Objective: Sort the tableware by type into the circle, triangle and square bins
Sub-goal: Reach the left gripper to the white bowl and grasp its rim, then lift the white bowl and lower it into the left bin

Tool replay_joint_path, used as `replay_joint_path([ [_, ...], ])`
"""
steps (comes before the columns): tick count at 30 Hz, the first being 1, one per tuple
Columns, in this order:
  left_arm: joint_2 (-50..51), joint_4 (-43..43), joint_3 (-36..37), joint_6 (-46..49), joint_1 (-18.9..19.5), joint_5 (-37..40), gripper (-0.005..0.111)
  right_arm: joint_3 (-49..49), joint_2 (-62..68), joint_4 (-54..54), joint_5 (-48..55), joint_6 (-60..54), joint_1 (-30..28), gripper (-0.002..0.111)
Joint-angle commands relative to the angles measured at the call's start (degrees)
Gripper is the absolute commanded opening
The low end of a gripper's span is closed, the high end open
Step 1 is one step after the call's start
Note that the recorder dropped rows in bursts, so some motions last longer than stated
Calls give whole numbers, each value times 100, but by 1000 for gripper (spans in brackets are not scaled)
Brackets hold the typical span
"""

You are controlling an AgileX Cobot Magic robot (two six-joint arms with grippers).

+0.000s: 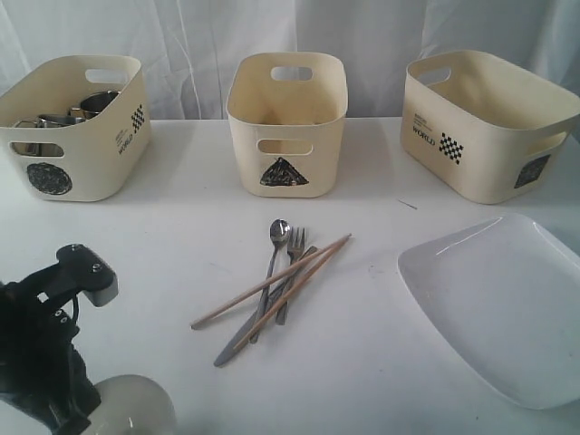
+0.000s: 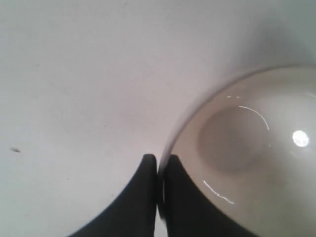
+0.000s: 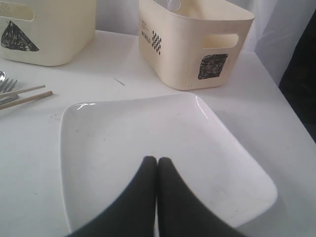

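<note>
White bowl: bottom-left corner of the exterior view, on the tabletop, partly cut off by the frame edge. The left gripper has its jaws clamped on the bowl's rim, one finger inside the wall and one outside.

Handling, as a judgement: glazed, rigid, probably ceramic, so fairly heavy for a thin edge pinch. It looks slippery and could chip. Held at one point on the rim, it will tend to swing and hang down when lifted. A deep bite on the rim and a slow lift seem wise.

Likely destination is the circle bin, upper left, which already holds steel mugs.

Right gripper: jaws together and empty, poised above the plate at lower right. The plate is broad, flat and smooth. Only its raised edge offers a hold.

Spoon, fork, knife and chopsticks lie crossed in a pile at centre. They are thin and light, and awkward to separate.

Triangle bin at top centre, square bin at upper right. Nothing shows inside either.
</note>
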Motion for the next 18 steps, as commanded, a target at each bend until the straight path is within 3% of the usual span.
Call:
replay_joint_path([
  [1, -249, 639, -284, -141, -7, 104, 0, 26, -23, -43, -83, 20, 6, 0],
  [3, -455, 1383, -609, -635, -7, 159, 0, 26, -23, -43, -83, 20, 6, 0],
  [9, -1151, 5491, -2286, -3302, 162, -107, 0, 26, -23, -43, -83, 20, 6, 0],
  [12, -1270, 7243, -2876, -5060, 433, -976, 0, 26, -23, -43, -83, 20, 6, 0],
  [15, -1165, 8672, -3199, -6798, 876, -2364, 0, 26, -23, -43, -83, 20, 6, 0],
  [18, -739, 9482, -3398, -7154, 1442, -3584, 0, 26, -23, -43, -83, 20, 6, 0],
])
